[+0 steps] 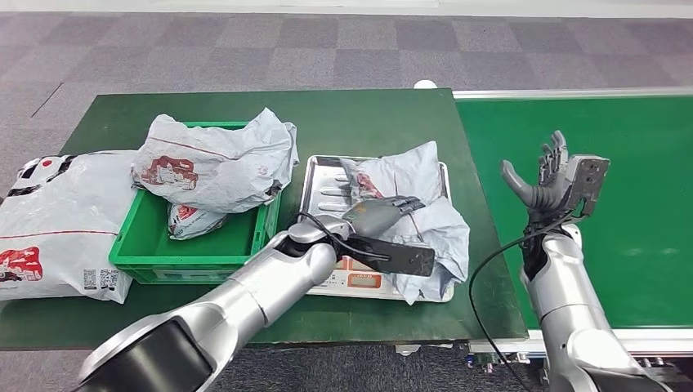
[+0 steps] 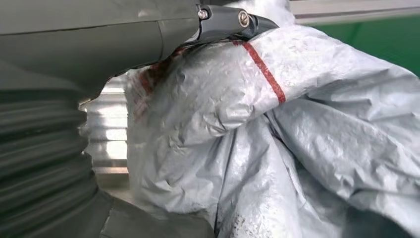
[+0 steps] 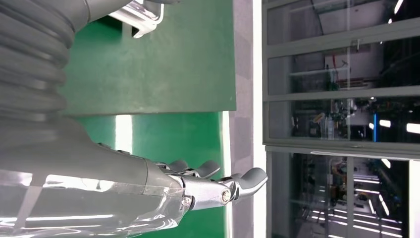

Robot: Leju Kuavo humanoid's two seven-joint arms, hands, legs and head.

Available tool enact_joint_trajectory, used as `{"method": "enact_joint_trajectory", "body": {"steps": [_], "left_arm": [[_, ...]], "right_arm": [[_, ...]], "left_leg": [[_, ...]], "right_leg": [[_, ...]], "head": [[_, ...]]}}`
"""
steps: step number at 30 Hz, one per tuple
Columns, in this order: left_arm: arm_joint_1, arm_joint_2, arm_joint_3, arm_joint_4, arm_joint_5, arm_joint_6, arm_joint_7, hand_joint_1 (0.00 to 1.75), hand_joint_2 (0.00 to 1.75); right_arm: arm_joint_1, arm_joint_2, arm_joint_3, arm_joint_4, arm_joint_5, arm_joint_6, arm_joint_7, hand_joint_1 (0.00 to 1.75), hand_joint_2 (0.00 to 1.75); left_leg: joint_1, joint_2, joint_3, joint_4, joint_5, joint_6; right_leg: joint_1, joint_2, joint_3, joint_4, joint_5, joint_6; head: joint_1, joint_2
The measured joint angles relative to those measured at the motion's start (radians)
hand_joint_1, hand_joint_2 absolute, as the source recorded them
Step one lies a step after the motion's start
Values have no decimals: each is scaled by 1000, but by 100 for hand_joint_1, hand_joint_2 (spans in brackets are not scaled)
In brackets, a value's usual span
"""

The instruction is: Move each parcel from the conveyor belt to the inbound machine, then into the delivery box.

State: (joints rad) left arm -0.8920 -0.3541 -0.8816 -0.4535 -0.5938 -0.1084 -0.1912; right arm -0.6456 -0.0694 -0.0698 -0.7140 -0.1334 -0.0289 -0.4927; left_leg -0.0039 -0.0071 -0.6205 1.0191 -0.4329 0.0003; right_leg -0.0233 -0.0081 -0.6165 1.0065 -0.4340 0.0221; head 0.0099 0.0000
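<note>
The left hand [image 1: 384,214] lies palm-down on the crumpled grey parcel [image 1: 425,216] in the metal tray [image 1: 320,184], fingers on it, grasp unclear; the right hand [image 1: 546,181] is raised above the conveyor belt [image 1: 637,188], fingers spread, empty.

Bright, even indoor light; sharp from the head, soft up close at the wrists.

From the head view the green table [image 1: 384,122] is lit flat from overhead, shadows short and faint, with a pale sheen on the metal tray [image 1: 320,175] at 9 o'clock of the crumpled parcel [image 1: 425,216]. The left wrist view is dimmer: the grey cover [image 2: 39,158] is a blurred dark mass at 8 o'clock, the tray ribs [image 2: 106,134] blown white (detail lost there). In the right wrist view window panes [image 3: 341,74] show streaky ceiling-light reflections, and the hand [image 3: 213,183] is lit clear while its near cover blurs.
</note>
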Motion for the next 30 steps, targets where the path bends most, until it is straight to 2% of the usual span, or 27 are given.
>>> {"method": "enact_joint_trajectory", "body": {"steps": [3, 4, 7, 8, 12, 17, 30], "left_arm": [[29, -6, -86, -30, 67, 38, 39, 0, 175], [35, -7, -115, -37, 83, 51, 48, 15, 175], [45, -8, -190, -48, 99, 88, 67, 146, 175], [48, -8, -210, -50, 99, 101, 71, 175, 175], [61, -8, -264, -53, 98, 169, 78, 175, 175], [62, -8, -289, -53, 84, 232, 84, 175, 175], [49, -8, -299, -53, 38, 297, 115, 175, 175]], "right_arm": [[21, 0, -10, -20, 3, 6, 3, 0, 175], [27, 0, -13, -26, 4, 7, 2, 0, 175], [40, 0, -21, -39, 4, 7, 3, 0, 175], [42, 0, -23, -42, 5, 8, 3, 0, 175], [44, 0, -27, -44, 5, 11, 6, 0, 175], [45, 0, -27, -45, 5, 16, 4, 0, 175], [52, 2, -27, -58, 6, 19, 4, 0, 175]], "left_leg": [[0, 0, 0, 0, 0, 0], [0, 0, 0, 0, 0, 0], [0, 0, 0, 0, 0, 0], [0, 0, 0, 0, 0, 0], [0, 0, 0, 0, 0, 0], [0, 0, 0, 0, 0, 0], [0, 0, 0, 0, 0, 0]], "right_leg": [[0, 0, 0, 0, 0, 0], [0, 0, 0, 0, 0, 0], [0, 0, 0, 0, 0, 0], [0, 0, 0, 0, 0, 0], [0, 0, 0, 0, 0, 0], [0, 0, 0, 0, 0, 0], [0, 0, 0, 0, 0, 0]], "head": [[0, 0], [0, 0], [0, 0], [0, 0], [0, 0], [0, 0], [0, 0]]}}
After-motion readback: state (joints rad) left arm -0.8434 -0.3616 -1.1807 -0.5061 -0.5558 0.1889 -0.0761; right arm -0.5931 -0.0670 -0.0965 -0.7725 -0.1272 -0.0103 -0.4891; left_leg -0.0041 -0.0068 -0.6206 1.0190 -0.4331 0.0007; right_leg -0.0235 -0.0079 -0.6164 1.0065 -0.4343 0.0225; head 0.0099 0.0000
